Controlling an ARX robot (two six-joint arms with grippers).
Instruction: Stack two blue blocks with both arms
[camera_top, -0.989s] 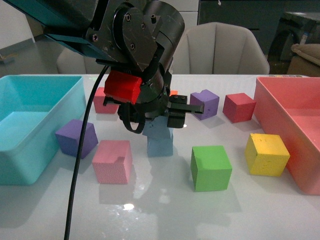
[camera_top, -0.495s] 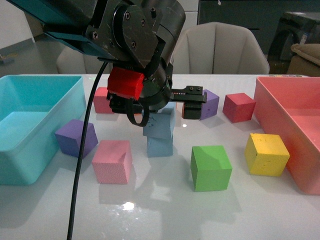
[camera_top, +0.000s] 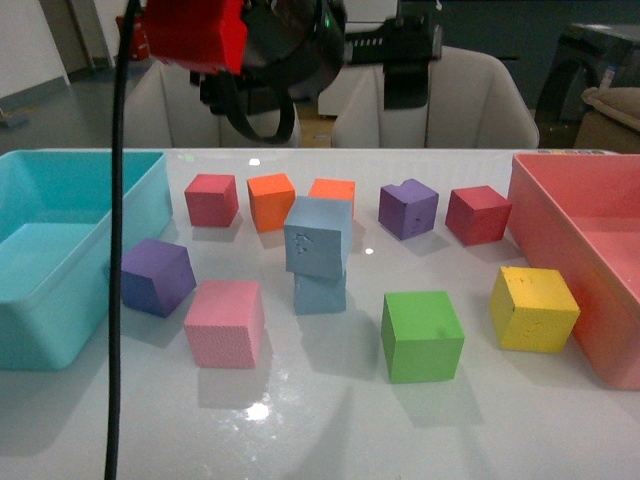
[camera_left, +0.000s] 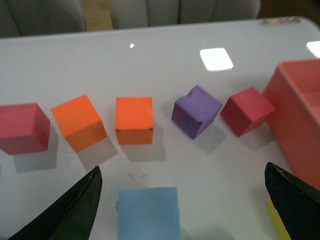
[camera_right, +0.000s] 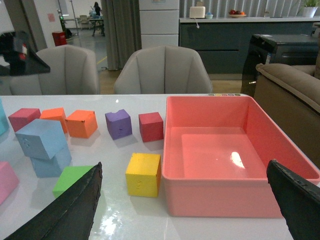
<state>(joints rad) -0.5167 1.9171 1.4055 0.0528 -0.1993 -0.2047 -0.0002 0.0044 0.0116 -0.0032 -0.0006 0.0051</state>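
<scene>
The two blue blocks stand stacked mid-table. The paler dented block (camera_top: 319, 237) sits on the dusty steel-blue block (camera_top: 320, 293), turned a little and overhanging it. Both show in the right wrist view, upper (camera_right: 41, 138) and lower (camera_right: 50, 165). My left gripper (camera_left: 181, 172) is open and empty, high above the stack, with the upper block's top (camera_left: 148, 212) below it. Its arm (camera_top: 285, 40) fills the top of the front view. My right gripper (camera_right: 184, 170) is open and empty, held well back from the yellow cube and the pink bin.
A turquoise bin (camera_top: 60, 190) stands at left and a pink bin (camera_top: 560, 200) at right. Around the stack lie a purple cube (camera_top: 157, 275), a pink cube (camera_top: 226, 322), a green cube (camera_top: 421, 335) and a yellow cube (camera_top: 533, 307). Red, orange and purple cubes line the back.
My left arm has let go of the upper blue block and risen well above the stack. The block stays on the lower one.
</scene>
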